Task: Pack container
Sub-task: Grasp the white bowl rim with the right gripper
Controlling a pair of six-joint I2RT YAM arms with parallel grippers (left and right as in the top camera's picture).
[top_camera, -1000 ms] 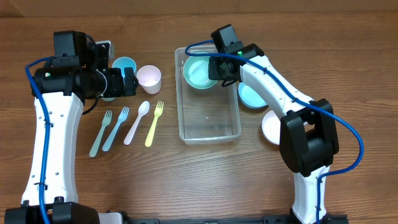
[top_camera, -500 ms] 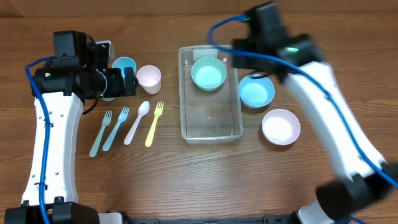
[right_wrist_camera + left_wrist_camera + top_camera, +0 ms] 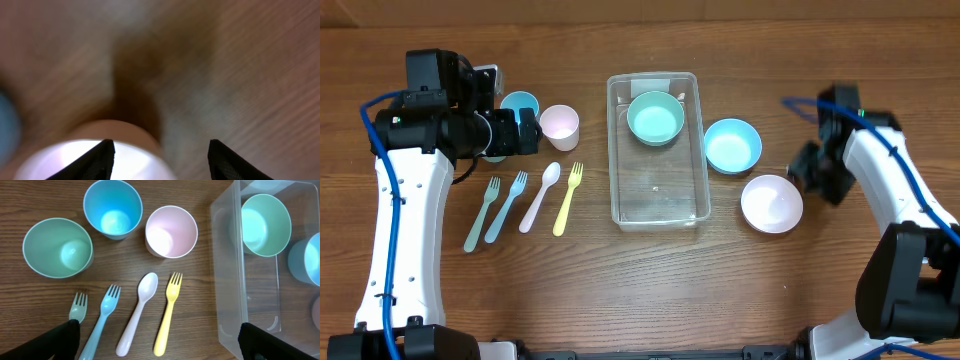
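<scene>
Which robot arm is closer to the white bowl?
Right. The right fingers hover close beside the white bowl; the left fingers are far off, beside the pink cup.

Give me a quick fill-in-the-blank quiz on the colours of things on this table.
The bowl inside the container is ___.
The only spoon is ___.
The fork nearest the container is ___.
Missing words: green, pink, yellow.
</scene>
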